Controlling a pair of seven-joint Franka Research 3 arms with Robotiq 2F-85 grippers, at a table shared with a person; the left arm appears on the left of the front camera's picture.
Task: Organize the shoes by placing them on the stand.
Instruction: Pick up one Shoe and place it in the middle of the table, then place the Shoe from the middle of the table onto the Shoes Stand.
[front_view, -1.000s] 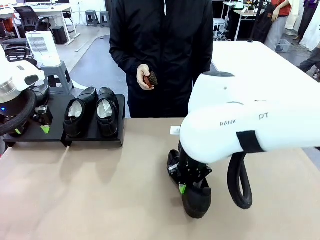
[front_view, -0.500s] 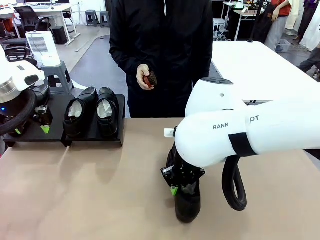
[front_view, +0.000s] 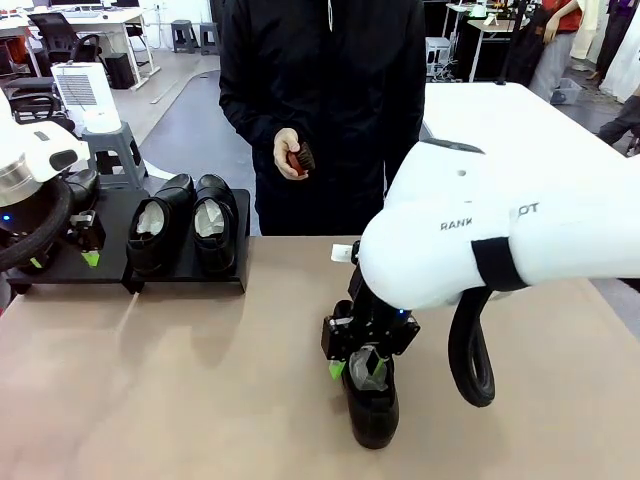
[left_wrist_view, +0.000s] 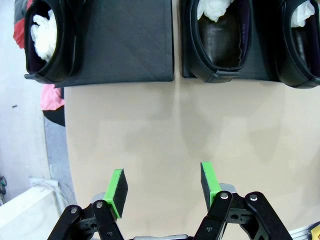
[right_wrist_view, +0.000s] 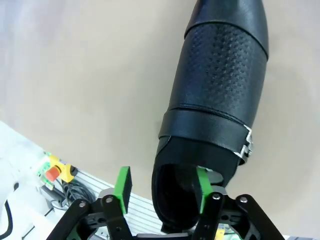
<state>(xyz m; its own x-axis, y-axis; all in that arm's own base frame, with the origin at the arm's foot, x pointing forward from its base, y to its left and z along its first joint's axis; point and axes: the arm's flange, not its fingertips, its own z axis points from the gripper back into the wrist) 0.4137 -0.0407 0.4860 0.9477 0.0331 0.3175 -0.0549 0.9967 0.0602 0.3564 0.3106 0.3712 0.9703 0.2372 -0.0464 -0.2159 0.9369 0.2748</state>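
My right gripper apart, straddling shoe heel rim. Glossy, stiff, light; I'd pinch collar. Left gripper apart, empty.

Bright, even light falls from overhead, so shadows stay soft: a faint one lies on the table just in front of the stand. Near the stand, glossy shoes catch small highlights. Both wrist pictures bend outward at their edges, yet stay sharp.
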